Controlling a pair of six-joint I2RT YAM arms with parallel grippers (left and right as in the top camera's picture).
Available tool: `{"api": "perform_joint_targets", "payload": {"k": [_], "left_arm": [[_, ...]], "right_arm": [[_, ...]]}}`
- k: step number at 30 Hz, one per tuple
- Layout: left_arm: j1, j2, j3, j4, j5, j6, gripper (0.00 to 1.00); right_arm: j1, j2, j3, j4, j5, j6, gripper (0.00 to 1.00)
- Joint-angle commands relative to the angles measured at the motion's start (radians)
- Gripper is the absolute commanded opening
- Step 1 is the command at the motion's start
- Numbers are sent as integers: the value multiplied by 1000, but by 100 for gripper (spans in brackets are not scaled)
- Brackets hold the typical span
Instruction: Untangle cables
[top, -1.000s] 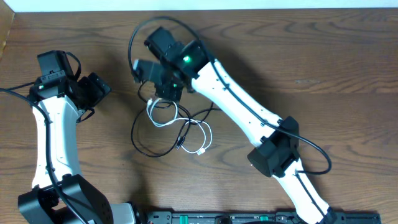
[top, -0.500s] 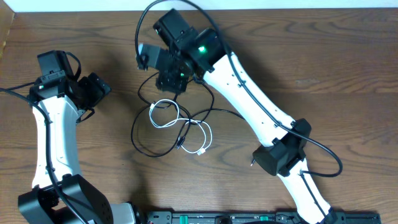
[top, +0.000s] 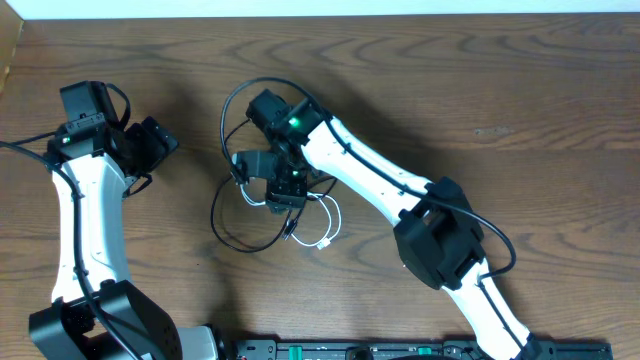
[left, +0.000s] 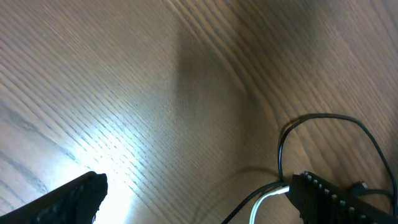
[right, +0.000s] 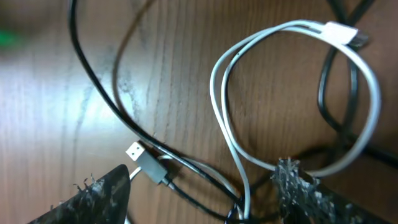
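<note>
The cables lie tangled at the table's middle: a white cable (top: 331, 222) with its plug (top: 322, 245) and a black cable (top: 222, 228) looped to the left. My right gripper (top: 283, 195) sits on top of the tangle and hides part of it. In the right wrist view it (right: 199, 205) is open, with a white loop (right: 227, 93), a black strand (right: 93, 81) and a grey plug (right: 148, 165) lying loose between the fingers (right: 305, 193). My left gripper (top: 165, 140) is open and apart from the tangle, with nothing between its fingers (left: 68, 199).
The wooden table (top: 520, 110) stretches right and behind the arms. The right arm's own thick black wire (top: 232, 100) arches just behind the tangle. A black rail (top: 400, 350) runs along the near edge. In the left wrist view a thin black cord (left: 281, 146) curves beside the right finger.
The right gripper went from shut to open and came down from behind the tangle onto it, covering the white loop. The left arm has not moved.
</note>
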Motion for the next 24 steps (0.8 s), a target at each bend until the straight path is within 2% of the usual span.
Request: {"api": "perform_joint_targets", "payload": {"k": [1, 3, 6, 9, 12, 16, 20, 24], "left_arm": [[2, 6, -6, -3, -17, -6, 98], [2, 6, -6, -3, -17, -6, 98], [2, 6, -6, -3, -17, -5, 98], [2, 6, -6, -3, -17, -6, 98], [2, 6, -6, -3, -17, -5, 98], [2, 6, -6, -3, -17, -6, 98], [2, 6, -6, -3, -17, -5, 98], [2, 6, -6, -3, -17, -6, 98]], "right_arm": [[-19, -12, -43, 40, -71, -26, 71], [-27, -12, -58, 62, -94, -26, 69], [-35, -12, -84, 88, -97, -26, 61], [-43, -12, -117, 114, -121, -26, 62], [-51, -12, -148, 137, -178, -26, 58], [-54, -12, -171, 146, -218, -24, 40], [-56, -12, -171, 146, -221, 0, 31], [-60, -10, -174, 159, -220, 0, 28]]}}
